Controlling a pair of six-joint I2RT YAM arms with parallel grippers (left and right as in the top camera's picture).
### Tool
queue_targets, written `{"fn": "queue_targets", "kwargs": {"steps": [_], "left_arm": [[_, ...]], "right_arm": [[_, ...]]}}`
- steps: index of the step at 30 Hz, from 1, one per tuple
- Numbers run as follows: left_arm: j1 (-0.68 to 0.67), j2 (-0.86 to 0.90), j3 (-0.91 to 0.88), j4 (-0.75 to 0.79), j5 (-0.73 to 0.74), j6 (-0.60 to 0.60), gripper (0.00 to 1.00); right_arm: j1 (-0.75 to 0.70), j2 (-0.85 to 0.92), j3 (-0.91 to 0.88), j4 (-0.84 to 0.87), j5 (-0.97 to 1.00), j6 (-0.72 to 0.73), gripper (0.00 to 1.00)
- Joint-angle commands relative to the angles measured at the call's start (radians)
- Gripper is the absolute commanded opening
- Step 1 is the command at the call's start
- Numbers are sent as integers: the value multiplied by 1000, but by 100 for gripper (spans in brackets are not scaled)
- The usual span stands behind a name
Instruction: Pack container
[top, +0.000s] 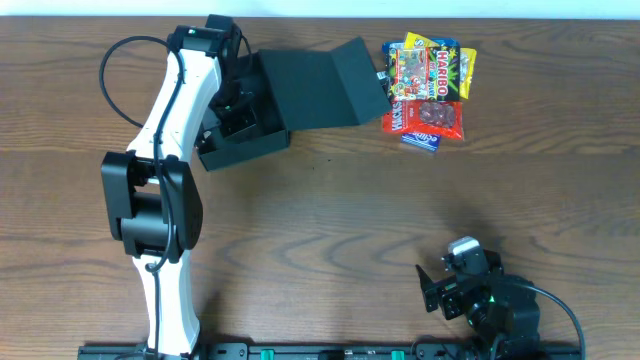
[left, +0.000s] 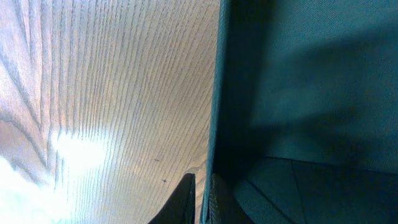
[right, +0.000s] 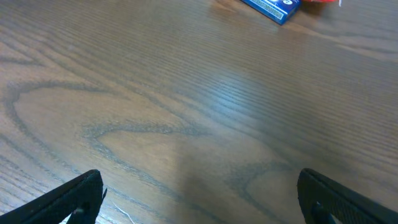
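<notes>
The container (top: 262, 128) is a dark grey-green box at the table's back left, its flap lid (top: 320, 85) standing open to the right. My left gripper (top: 232, 102) reaches into it from above at its front side. In the left wrist view the gripper (left: 202, 179) straddles the container's side wall (left: 216, 93): one finger (left: 183, 202) is outside over the wood and the other is inside against the wall. The jaws are almost together, with only a thin sliver showing beside the wall. My right gripper (top: 432, 290) rests open at the front right, with nothing between its fingers (right: 74, 196).
Several colourful candy packets (top: 425, 85) lie in a pile just right of the open lid. A blue packet (right: 270, 7) shows at the top of the right wrist view. The left arm's white links (top: 165, 180) stretch from the front edge to the box.
</notes>
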Motion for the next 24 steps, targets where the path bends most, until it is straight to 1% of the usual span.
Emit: {"fn": "queue_targets", "kwargs": {"steps": [1,2,3,4,6,9,10,11,12,15,17,18,20,21,23,24], "left_arm": [[-6,-1,-5,-5,3,-60,22],[-6,-1,-5,-5,3,-60,33],[-6,-1,-5,-5,8,-60,47],[-6,-1,-5,-6,24,-57,58],[0,-1,-5,1,54,31,58],[17,-2,-4,43,106,241,58],[24,-3,-4,47,120,293,63],[33,-6,-4,43,137,341,71],[38,-10,-4,39,150,373,73],[52,-26,-4,38,175,525,75],[58,-47,-4,71,170,667,75],[58,-61,-4,89,157,734,75],[58,-100,-4,128,92,880,81],[58,-119,-4,138,55,941,83],[58,-166,-4,156,-61,1092,87],[58,-184,-4,158,-119,1143,91]], "right_arm": [[-7,-5,-7,-1,-1,-13,99],[-7,-5,-7,-1,-1,-13,99],[-7,-5,-7,-1,-1,-14,99],[-7,-5,-7,-1,-1,-14,99],[-7,-5,-7,-1,-1,-14,99],[-7,-5,-7,-1,-1,-14,99],[-7,-5,-7,-1,-1,-14,99],[-7,-5,-7,-1,-1,-14,99],[-7,-5,-7,-1,-1,-14,99],[-7,-5,-7,-1,-1,-14,99],[-7,-5,-7,-1,-1,-14,99],[-7,-5,-7,-1,-1,-14,99],[-7,-5,-7,-1,-1,-14,99],[-7,-5,-7,-1,-1,-14,99],[-7,-5,-7,-1,-1,-14,99],[-7,-5,-7,-1,-1,-13,99]]}}
